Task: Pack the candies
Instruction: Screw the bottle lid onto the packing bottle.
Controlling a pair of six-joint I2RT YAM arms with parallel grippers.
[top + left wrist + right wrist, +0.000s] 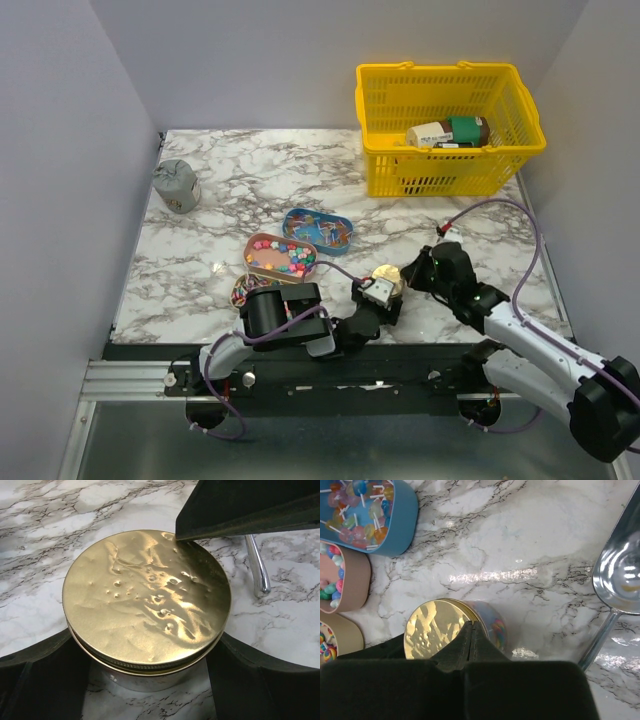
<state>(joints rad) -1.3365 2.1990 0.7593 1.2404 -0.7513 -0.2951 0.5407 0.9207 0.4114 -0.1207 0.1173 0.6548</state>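
We judge the packing close to finished: the clear round jar (481, 611) shows bright candies (497, 627) inside, and its dimpled gold metal lid (150, 600) is on, though we cannot tell how tightly. More candies fill the oval trays (402, 525) nearby. The left tool (150, 680) stands spread either side of the jar; the right tool (471, 630) is pressed together at the lid's edge. A shiny steel scoop (620, 575) rests on the marbled surface (520, 530).
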